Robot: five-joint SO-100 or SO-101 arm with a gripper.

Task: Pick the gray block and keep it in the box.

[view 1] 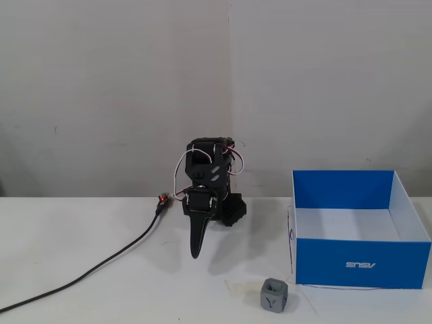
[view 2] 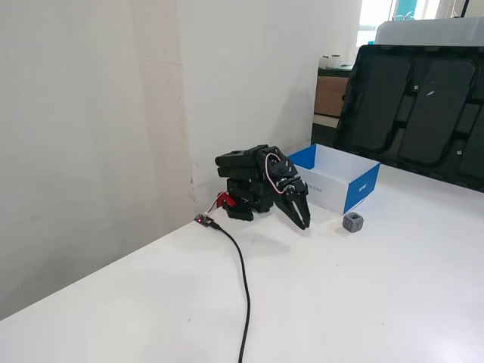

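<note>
The gray block [view 1: 274, 295] is a small cube with a dark Y on its front face. It sits on the white table just left of the box's front corner, and shows in both fixed views [view 2: 352, 221]. The box [view 1: 361, 263] is blue outside with a white floor, open on top and empty; it also shows behind the arm [view 2: 361, 187]. My gripper [view 1: 196, 251] hangs folded at the black arm, fingers together and pointing down, holding nothing. It stands well left of the block and also shows beside the box [view 2: 302, 222].
A black cable [view 1: 101, 266] runs from the arm's base across the table to the left front, also seen in the second fixed view [view 2: 243, 280]. A white wall stands right behind the arm. A large black tray [view 2: 416, 106] leans behind the table's far edge.
</note>
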